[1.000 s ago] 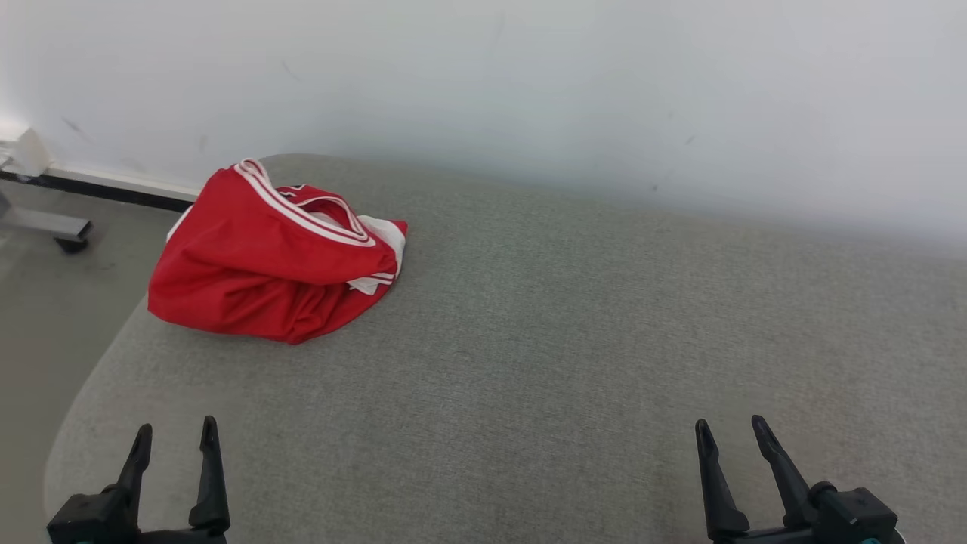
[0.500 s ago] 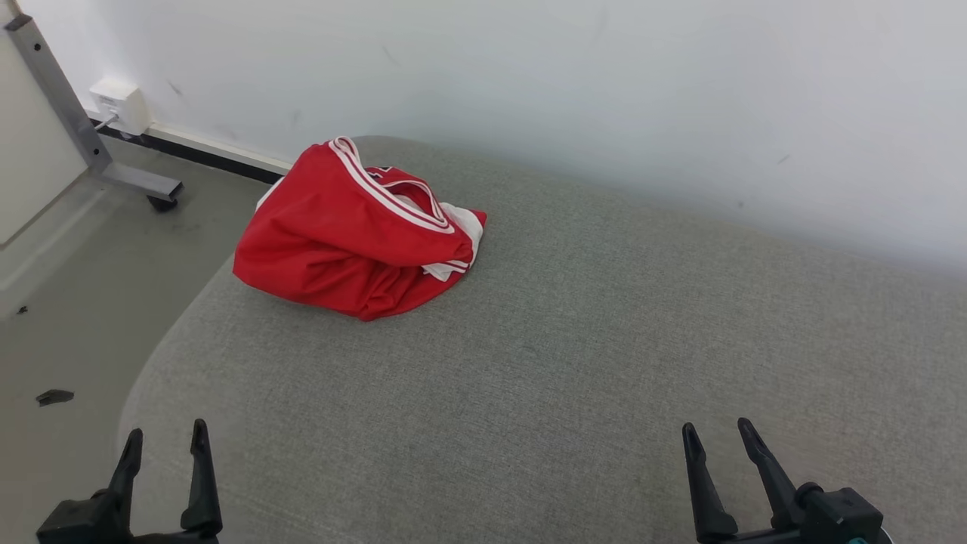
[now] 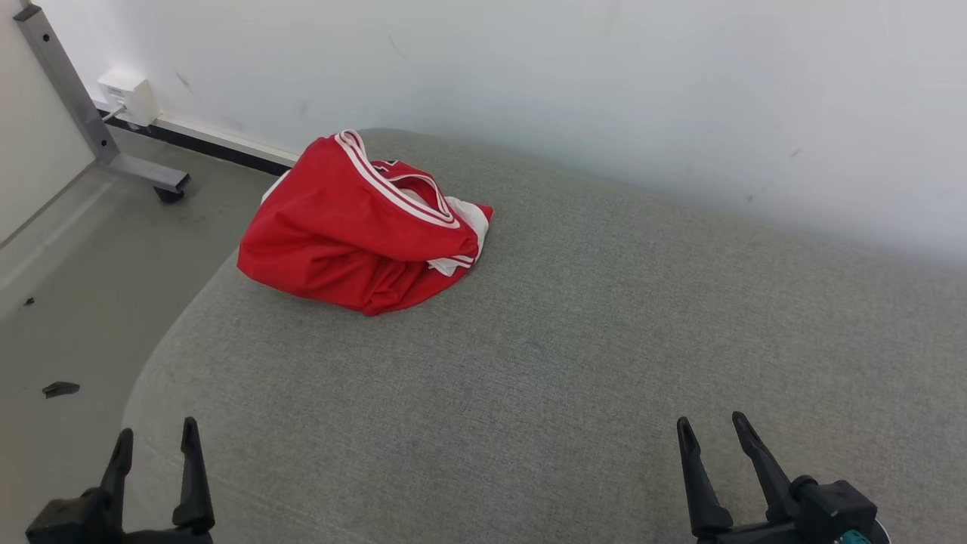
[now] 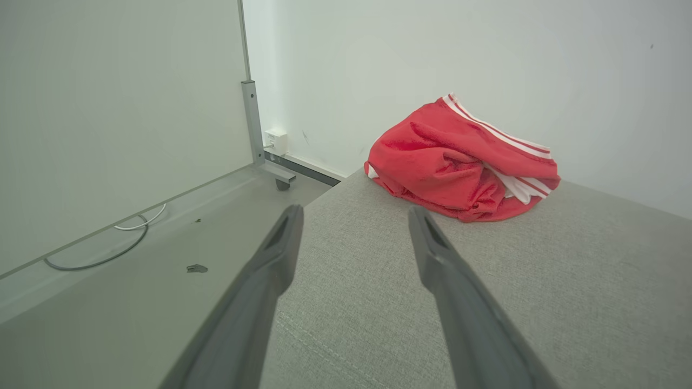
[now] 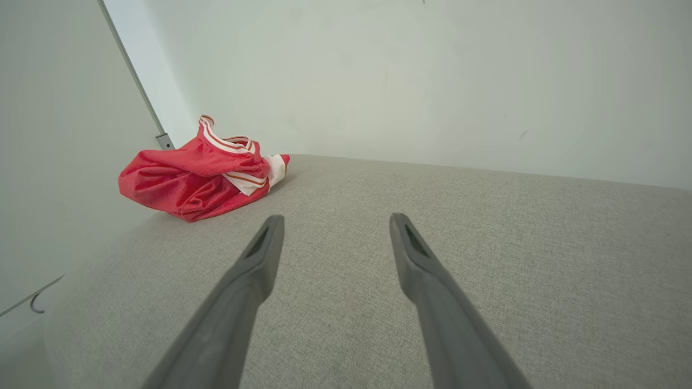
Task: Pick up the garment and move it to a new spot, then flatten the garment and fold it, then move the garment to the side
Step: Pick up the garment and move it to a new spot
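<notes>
- Head view: a padded grey surface (image 3: 574,340) is stretching out under a white wall (image 3: 604,83), with bare floor (image 3: 68,302) running along its left side and a metal frame leg (image 3: 140,174) standing there.
- The garment (image 3: 355,227), red with white stripes, is sitting bunched in a heap at the far left corner of the surface, close to the rounded edge. That likely explains why the task begins with moving it: there is no room to spread it where it is lying.
- The left gripper (image 3: 156,427) and right gripper (image 3: 709,418) are hovering at the near edge, well apart from each other and from the cloth, both with jaws spread wide and carrying nothing. They appear to be waiting ready for a reach.
- Left wrist view: the left gripper (image 4: 354,209) is pointing along the surface's left border, its parted fingers framing grey fabric, with the floor and a cable (image 4: 102,254) to one side. The garment (image 4: 459,162) is resting ahead and slightly right, so this arm seems the better placed for the pick.
- Right wrist view: the right gripper (image 5: 336,217) is holding its fingers wide over open surface. The garment (image 5: 200,178) is lying far off to the left, its striped edge standing highest.
</notes>
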